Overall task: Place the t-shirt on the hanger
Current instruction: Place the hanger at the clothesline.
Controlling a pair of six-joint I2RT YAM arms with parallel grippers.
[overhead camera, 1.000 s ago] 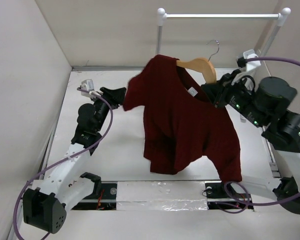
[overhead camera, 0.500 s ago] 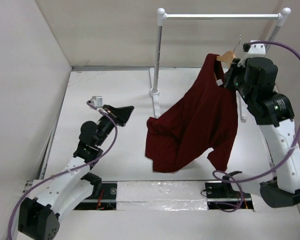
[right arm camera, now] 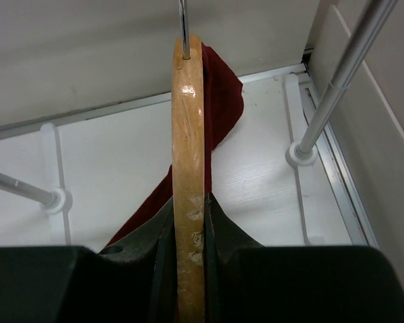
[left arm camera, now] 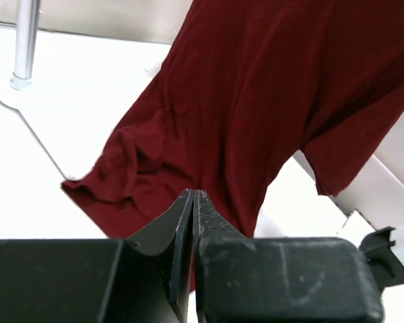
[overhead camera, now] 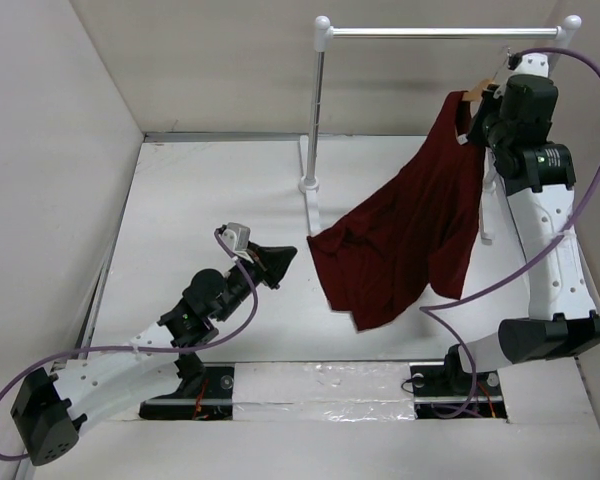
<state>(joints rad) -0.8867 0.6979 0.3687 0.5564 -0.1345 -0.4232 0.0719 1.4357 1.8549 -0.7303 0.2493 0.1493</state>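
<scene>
t-shirt (overhead camera: pixel 410 240): hanging on the hanger (right arm camera: pixel 187 134), up near the rail (overhead camera: pixel 440 32).
right hand (right arm camera: pixel 188 215): clamping the hanger.
left hand (left arm camera: pixel 192 205): pressing together, gripping nothing.
risk: shirt seemingly sitting lopsided, sliding off if swung.

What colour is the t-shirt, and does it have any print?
The t-shirt is plain dark red, no print visible; clearest in the left wrist view.
</scene>
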